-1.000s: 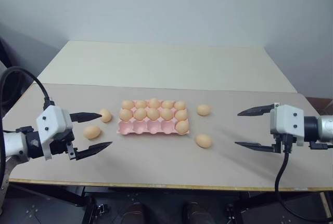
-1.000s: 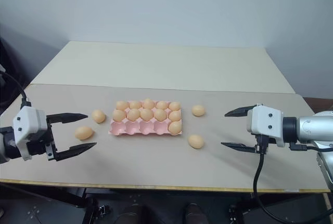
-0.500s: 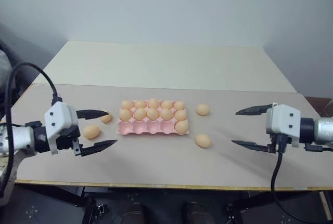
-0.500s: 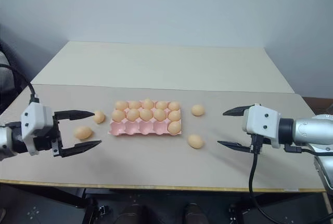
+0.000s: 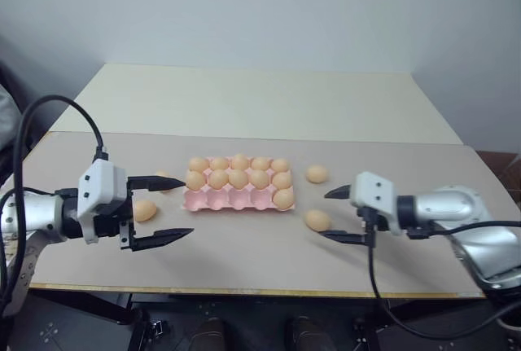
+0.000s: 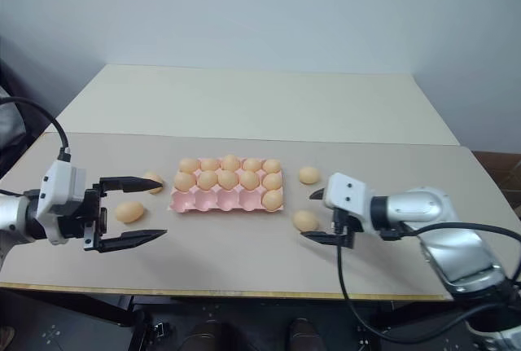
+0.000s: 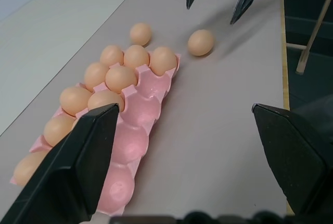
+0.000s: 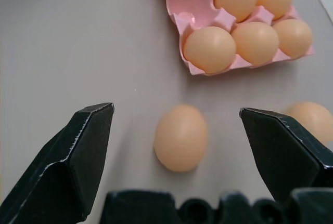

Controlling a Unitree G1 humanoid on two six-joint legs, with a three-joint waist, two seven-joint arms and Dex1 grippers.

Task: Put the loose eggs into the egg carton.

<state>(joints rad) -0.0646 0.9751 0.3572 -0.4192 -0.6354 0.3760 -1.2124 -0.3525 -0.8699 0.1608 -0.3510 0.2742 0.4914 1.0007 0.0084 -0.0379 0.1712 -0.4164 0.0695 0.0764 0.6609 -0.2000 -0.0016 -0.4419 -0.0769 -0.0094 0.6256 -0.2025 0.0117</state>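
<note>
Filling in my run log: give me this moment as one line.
right end effector: open, flanking near loose egg | left end effector: open, empty | egg carton: four front cups empty

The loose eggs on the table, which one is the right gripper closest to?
The loose egg nearer the table's front edge, right of the egg carton. It lies just ahead of the open right gripper; the other right-side egg sits farther back.

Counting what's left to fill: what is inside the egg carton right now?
The egg carton holds eleven eggs: both far rows full, one in the near row's right end cup. Four near cups are empty. Nothing hides them.
</note>
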